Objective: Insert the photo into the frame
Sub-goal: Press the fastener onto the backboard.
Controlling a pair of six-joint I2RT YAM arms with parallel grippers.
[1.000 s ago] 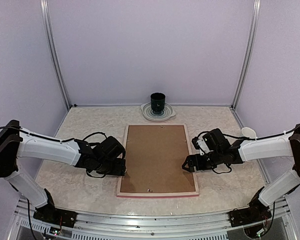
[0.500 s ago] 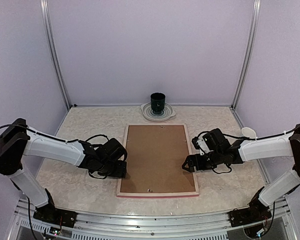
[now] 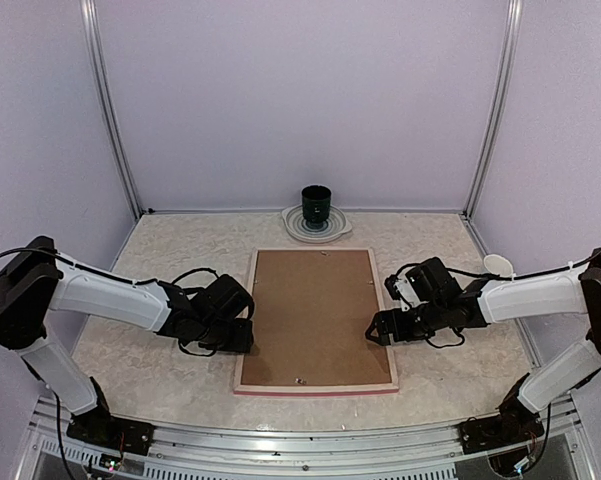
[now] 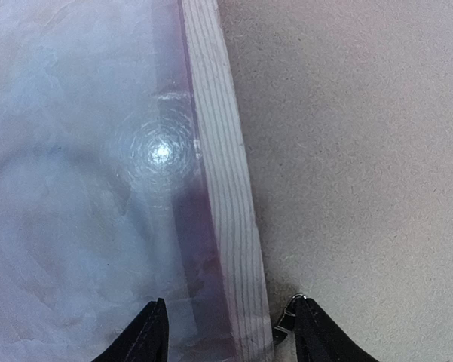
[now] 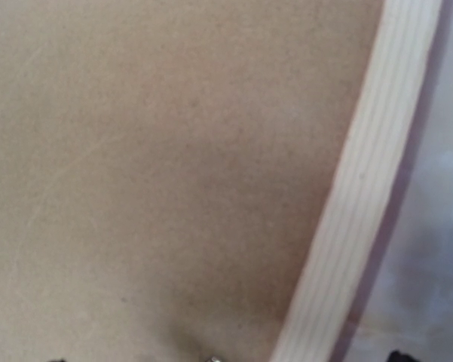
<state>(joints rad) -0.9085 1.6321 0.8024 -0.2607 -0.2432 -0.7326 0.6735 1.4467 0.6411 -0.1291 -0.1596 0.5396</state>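
Observation:
The frame (image 3: 315, 389) lies face down in the middle of the table, pale wood back up, with a thin pink edge showing. The plain brown backing board (image 3: 315, 315) fills it. The photo is hidden. My left gripper (image 3: 248, 338) is open at the frame's left rim; in the left wrist view (image 4: 230, 332) one finger is over the table and the other over the board (image 4: 347, 151), beside a small metal tab (image 4: 283, 328), astride the wood rim (image 4: 222, 166). My right gripper (image 3: 372, 328) is open at the right rim (image 5: 369, 188), with its fingertips barely in view.
A dark green cup (image 3: 316, 205) stands on a pale plate (image 3: 335, 228) at the back middle. A small white object (image 3: 497, 264) lies at the far right. Metal posts and lilac walls close in the table.
My left gripper has shifted slightly toward the frame's left rim. The right arm and the frame have hardly moved.

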